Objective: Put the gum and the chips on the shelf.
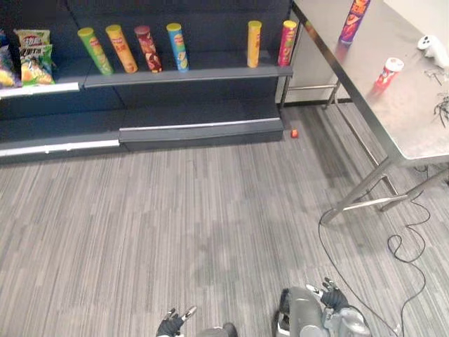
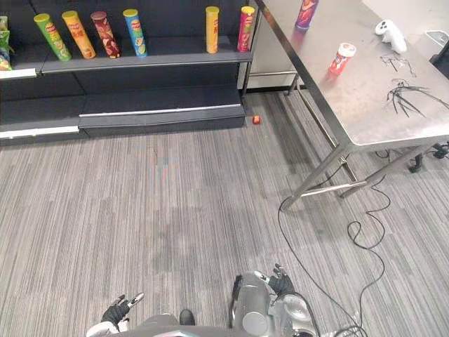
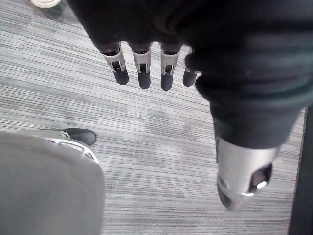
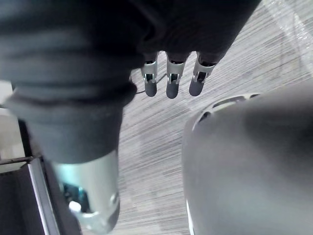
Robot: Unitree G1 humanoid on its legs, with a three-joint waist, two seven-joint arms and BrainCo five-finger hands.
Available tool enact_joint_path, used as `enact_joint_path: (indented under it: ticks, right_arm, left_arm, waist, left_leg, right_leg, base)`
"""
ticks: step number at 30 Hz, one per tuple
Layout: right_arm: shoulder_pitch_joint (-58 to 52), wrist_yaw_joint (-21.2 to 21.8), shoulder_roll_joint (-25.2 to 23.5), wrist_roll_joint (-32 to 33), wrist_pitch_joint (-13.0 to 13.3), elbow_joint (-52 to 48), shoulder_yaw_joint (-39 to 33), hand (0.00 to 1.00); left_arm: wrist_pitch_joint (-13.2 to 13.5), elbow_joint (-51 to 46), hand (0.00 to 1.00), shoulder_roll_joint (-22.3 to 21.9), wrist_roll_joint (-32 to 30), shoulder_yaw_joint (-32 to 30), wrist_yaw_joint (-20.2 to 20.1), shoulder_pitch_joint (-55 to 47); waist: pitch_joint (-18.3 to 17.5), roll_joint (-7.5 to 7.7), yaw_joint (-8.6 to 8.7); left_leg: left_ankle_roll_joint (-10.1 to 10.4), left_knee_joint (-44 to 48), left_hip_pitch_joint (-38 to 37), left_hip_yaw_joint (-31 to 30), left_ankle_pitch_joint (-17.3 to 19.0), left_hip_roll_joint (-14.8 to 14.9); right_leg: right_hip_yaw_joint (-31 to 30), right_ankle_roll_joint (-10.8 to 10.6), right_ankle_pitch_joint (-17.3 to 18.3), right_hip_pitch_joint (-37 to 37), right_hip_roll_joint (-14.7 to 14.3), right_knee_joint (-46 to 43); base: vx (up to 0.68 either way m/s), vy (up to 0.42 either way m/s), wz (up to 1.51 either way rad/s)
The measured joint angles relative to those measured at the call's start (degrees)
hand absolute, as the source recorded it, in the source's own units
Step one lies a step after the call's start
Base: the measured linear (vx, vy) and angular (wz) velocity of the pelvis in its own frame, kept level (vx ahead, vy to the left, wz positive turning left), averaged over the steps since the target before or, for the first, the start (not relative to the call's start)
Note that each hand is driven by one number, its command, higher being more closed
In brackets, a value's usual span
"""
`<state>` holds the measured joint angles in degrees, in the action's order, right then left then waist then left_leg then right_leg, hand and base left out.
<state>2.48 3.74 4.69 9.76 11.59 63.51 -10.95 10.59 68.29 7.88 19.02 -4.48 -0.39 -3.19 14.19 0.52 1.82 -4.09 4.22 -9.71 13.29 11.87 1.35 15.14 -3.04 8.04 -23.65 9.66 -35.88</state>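
A purple chips can (image 1: pixel 354 20) stands at the far end of the steel table (image 1: pixel 414 126) on the right. A small red-and-white gum canister (image 1: pixel 386 72) stands nearer on the same table. My left hand (image 1: pixel 170 324) hangs low at the bottom of the view over the carpet. Its fingers (image 3: pixel 142 73) are straight and hold nothing. My right hand (image 1: pixel 331 298) hangs at the bottom right, with its fingers (image 4: pixel 168 81) also straight and empty. Both hands are far from the table and from the dark shelf (image 1: pixel 186 74) ahead.
Several chips cans (image 1: pixel 149 49) stand in a row on the shelf, with a gap between the blue and yellow ones. Chip bags (image 1: pixel 34 56) sit at its left end. A white controller (image 2: pixel 390 34) and loose wires (image 2: pixel 407 95) lie on the table. A small red thing (image 1: pixel 294 133) lies on the floor.
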Motion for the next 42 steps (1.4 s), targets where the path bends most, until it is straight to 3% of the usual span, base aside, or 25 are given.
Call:
enact_joint_path:
  ticks: [2, 3, 5, 6, 7, 9, 11, 12, 13, 15, 18, 20, 22, 24, 25, 27, 29, 30, 31, 32, 34, 37, 39, 40, 42]
  right_arm:
    - [0.0, -0.6, 0.0, -0.1, 0.1, -0.1, 0.0, 0.00]
    - [0.1, -0.9, 0.0, -0.4, 0.0, -0.1, 0.0, 0.00]
    - [0.0, -0.8, 0.0, -1.0, -0.1, -0.1, 0.1, 0.00]
    - [0.5, -0.7, 0.8, -1.4, -0.1, -0.3, 0.0, 0.00]
    - [0.8, -0.7, 1.6, -2.7, 0.1, -0.5, 0.0, 0.00]
    - [0.9, -0.7, 2.9, -3.3, -0.2, -0.3, 0.1, 0.00]
    - [0.6, -0.7, 3.5, -3.3, -0.5, 0.5, 0.4, 0.00]
    - [0.1, -0.7, 3.9, -3.3, -1.0, 0.6, 0.5, 0.00]
    - [-0.9, -0.7, 4.5, -3.4, -1.3, 1.2, 2.2, 0.00]
    - [-2.1, -0.7, 5.0, -3.4, -1.4, 2.9, 3.0, 0.00]
    - [-3.7, -0.7, 4.9, -3.1, -1.5, 3.0, 2.7, 0.00]
    - [-3.3, -0.7, 4.8, -2.9, -1.5, 2.7, 2.3, 0.00]
    - [-3.6, -0.7, 4.6, -2.8, -1.4, 2.7, 2.0, 0.00]
    - [-4.0, -0.7, 4.3, -2.8, -1.4, 2.6, 1.2, 0.00]
    - [-4.8, -0.7, 4.2, -2.8, -1.4, 2.5, 1.1, 0.00]
    - [-5.3, -0.8, 4.2, -2.9, -1.4, 2.5, 1.1, 0.00]
    - [-6.1, -0.7, 4.2, -3.0, -1.4, 2.5, 0.4, 0.00]
    - [-6.4, -0.7, 3.6, -3.0, -1.5, 2.8, -0.7, 0.00]
    - [-6.4, -0.6, 3.1, -3.0, -1.5, 3.0, -1.4, 0.00]
    - [-6.3, -0.5, 1.2, -3.0, -1.5, 3.9, -2.3, 0.00]
    - [-6.2, 0.2, -0.6, -3.0, -1.4, 4.5, -3.7, 0.00]
    - [-6.1, 0.6, -0.8, -2.9, -1.6, 4.9, -5.5, 0.00]
    - [-5.2, 0.6, -0.7, -2.8, -1.6, 4.9, -5.5, 0.00]
    - [-4.6, 0.6, -0.6, -2.1, -1.5, 4.9, -5.4, 0.00]
    - [-4.2, 0.4, -0.5, -1.7, -1.3, 4.3, -4.3, 0.00]
  left_arm:
    - [0.1, 0.0, 0.00, -0.3, -0.1, 0.0, 0.0, 0.8]
    - [0.1, 0.0, 0.00, -0.6, 0.0, -0.2, 0.0, 0.9]
    - [0.1, 0.1, 0.00, -0.6, -0.1, -1.1, 0.0, 0.6]
    - [0.1, 0.6, 0.00, -1.3, -0.2, -2.2, -0.1, 0.6]
    - [0.1, 1.7, 0.00, -2.9, -0.2, -3.0, -0.2, 0.8]
    - [0.1, 1.7, 0.00, -4.5, -1.4, -3.2, -0.4, 1.4]
    - [0.0, 1.6, 0.00, -5.3, -2.0, -3.1, -0.9, 2.2]
    - [0.0, 1.6, 0.00, -5.5, -2.0, -3.2, -1.1, 2.5]
    - [-0.2, 1.6, 0.00, -5.1, -2.2, -3.1, -1.3, 3.0]
    - [-0.1, 1.5, 0.00, -5.2, -1.1, -4.0, -1.9, 3.1]
    - [0.1, 1.0, 0.00, -5.6, 1.3, -7.5, -2.1, 3.2]
    - [0.0, 1.0, 0.00, -5.6, 1.7, -9.2, -1.9, 3.0]
    - [0.1, 1.0, 0.00, -5.7, 4.1, -9.4, -2.1, 3.1]
    - [0.0, 1.0, 0.00, -5.8, 5.0, -9.6, -2.1, 3.0]
    - [0.0, 0.9, 0.00, -6.0, 5.0, -10.4, -2.0, 2.9]
    - [0.0, 0.4, 0.00, -6.8, 5.0, -12.9, -2.1, 2.7]
    - [-0.1, -0.1, 0.00, -7.1, 5.0, -14.1, -2.1, 2.0]
    - [-0.1, -0.1, 0.00, -6.5, 5.2, -14.8, -2.3, 1.3]
    - [-0.2, 0.0, 0.00, -6.2, 5.2, -14.9, -2.3, 0.9]
    - [-0.2, 0.2, 0.00, -4.4, 5.2, -14.6, -2.2, -0.4]
    - [-0.4, 1.7, 0.00, -2.1, 5.1, -12.7, -2.3, -0.1]
    - [-1.2, 4.2, 0.00, -1.1, 4.8, -10.0, -2.1, 0.7]
    - [-1.3, 4.6, 0.00, -0.7, 4.8, -7.7, -1.8, 0.5]
    - [-1.3, 4.6, 0.00, -0.5, 4.8, -5.6, -1.6, 0.2]
    - [-1.2, 4.5, 0.00, -0.5, 4.7, -2.7, -1.2, 0.2]
  waist:
    - [0.1, -0.10, 0.12]
    - [0.0, -0.03, 0.45]
    - [-0.2, 0.86, 0.78]
    - [0.1, -0.20, 0.81]
    - [-0.7, -2.30, 0.96]
    - [-0.9, -4.14, 0.84]
    - [-1.2, -4.71, 0.90]
    - [-1.2, -4.87, 1.15]
    - [-1.0, -5.02, 1.04]
    - [-1.0, -5.24, 0.73]
    - [-0.7, -4.29, -0.68]
    - [-0.7, -4.49, -1.13]
    - [-0.7, -4.43, -1.79]
    - [-0.7, -4.23, -1.89]
    - [-0.8, -3.96, -1.89]
    - [-0.9, -4.01, -1.94]
    - [-1.3, -4.38, -2.03]
    - [-2.4, -4.15, -2.35]
    - [-3.3, -3.13, -2.43]
    - [-5.7, -0.41, -2.74]
    - [-7.9, 2.11, -1.70]
    - [-8.5, 2.08, -2.17]
    - [-8.1, 1.43, -2.22]
    - [-7.6, 0.51, -2.07]
    - [-7.2, -0.06, -1.83]
  left_leg:
    - [1.4, -0.5, -1.5, -0.6, 1.0, 1.0]
    - [3.2, -1.2, -2.9, -1.7, 2.3, 1.7]
    - [5.6, -2.3, -6.1, -3.2, 4.2, 1.9]
    - [6.3, -2.4, -8.5, -3.2, 4.9, 3.5]
    - [7.5, -1.0, -8.8, -3.0, 3.9, 5.7]
    - [10.3, 4.9, -7.3, -3.2, 1.3, 8.5]
    - [12.9, 16.7, -2.0, -5.0, -3.7, 10.7]
    - [13.9, 24.0, 1.3, -6.8, -8.5, 11.7]
    - [13.9, 34.0, 5.9, -8.5, -16.2, 12.8]
    - [15.1, 49.0, 11.7, -6.4, -13.6, 15.6]
    - [12.3, 53.3, 17.2, 0.4, -5.8, 15.8]
    - [11.3, 45.4, 22.3, 2.4, -2.4, 14.5]
    - [10.9, 33.9, 24.3, 2.1, -2.2, 13.1]
    - [10.7, 18.9, 24.5, 0.1, -3.4, 10.8]
    - [11.4, 8.9, 24.2, -2.3, -6.4, 9.1]
    - [11.5, 1.9, 25.4, -5.3, -8.4, 8.6]
    - [11.3, 0.7, 26.6, -6.2, -8.5, 9.6]
    - [11.1, 3.5, 26.6, -5.5, -13.9, 9.8]
    - [10.6, 5.1, 26.7, -4.8, -15.1, 9.2]
    - [9.3, 7.5, 27.7, -2.7, -14.1, 7.8]
    - [7.6, 10.2, 28.4, -0.7, -10.9, 6.2]
    - [4.0, 10.1, 24.6, 4.8, -8.6, 5.8]
    - [2.8, 9.1, 20.9, 7.9, -7.8, 6.1]
    - [2.2, 7.7, 17.0, 9.9, -6.9, 6.1]
    - [2.2, 4.7, 11.1, 12.0, -6.1, 6.0]
  right_leg:
    - [0.0, -1.0, -4.1, -0.1, -0.8, 17.1]
    - [-0.2, -1.6, -8.7, 0.3, -0.4, 27.2]
    - [-0.9, -2.5, -10.6, 0.2, 1.3, 32.6]
    - [-0.6, -1.4, -16.4, -0.1, 0.5, 28.2]
    - [-0.3, -1.0, -16.3, -1.2, -0.9, 24.0]
    - [0.5, 3.7, -12.5, -1.2, -3.0, 20.0]
    - [0.9, 4.6, -9.2, 0.1, -4.6, 18.8]
    - [1.2, 4.8, -8.1, 1.7, -5.2, 19.0]
    - [1.1, 5.8, -6.6, 4.7, -6.0, 20.0]
    - [0.8, 6.8, -4.9, 10.1, -7.3, 21.8]
    - [-2.5, 7.3, -2.4, 18.6, -7.9, 25.5]
    - [-5.4, 6.7, -1.6, 22.1, -8.0, 27.8]
    - [-7.9, 5.9, -1.0, 24.0, -7.8, 29.0]
    - [-9.6, 4.5, 0.4, 26.2, -7.1, 29.5]
    - [-10.6, 3.5, 1.8, 27.5, -6.6, 29.6]
    - [-12.4, 1.9, 4.0, 29.2, -6.3, 29.5]
    - [-14.5, 0.0, 6.6, 31.1, -6.1, 29.2]
    - [-17.8, -1.2, 9.1, 32.2, -5.0, 28.5]
    - [-19.1, -0.7, 9.3, 32.3, -3.8, 28.6]
    - [-21.7, -0.6, 8.5, 31.2, -1.8, 28.5]
    - [-23.3, -1.8, 3.6, 28.2, 0.2, 26.0]
    - [-28.5, -2.0, -2.9, 23.1, 0.6, 16.5]
    - [-27.7, -2.7, -6.9, 19.1, 0.5, 8.2]
    - [-24.4, -3.4, -7.5, 16.5, 0.6, 0.3]
    - [-14.6, -1.1, -6.0, 13.9, 1.8, -7.5]
  base:
    - [0.44, -0.184, 0.53]
    - [0.39, -0.191, 0.57]
    - [0.52, -0.290, 0.45]
    - [0.69, -0.395, 0.13]
    - [0.59, -0.346, -0.04]
    - [0.61, -0.411, -0.18]
    - [0.60, -0.401, -0.15]
    - [0.43, -0.216, -0.06]
    - [0.52, -0.216, -0.10]
    - [0.50, -0.179, -0.20]
    - [0.44, -0.115, -0.44]
    - [0.36, -0.014, -0.65]
    - [0.33, 0.068, -0.72]
    - [0.41, 0.163, -0.52]
    - [0.32, 0.165, -0.30]
    - [0.37, 0.233, -0.45]
    - [0.52, 0.429, -0.71]
    - [0.61, 0.530, -0.90]
    - [0.63, 0.488, -1.18]
    - [0.43, 0.265, -0.80]
    - [0.51, 0.292, -0.47]
    - [0.45, 0.286, -0.66]
    - [0.29, 0.204, -0.91]
    - [0.24, 0.167, -0.91]
    - [0.24, 0.130, -0.77]
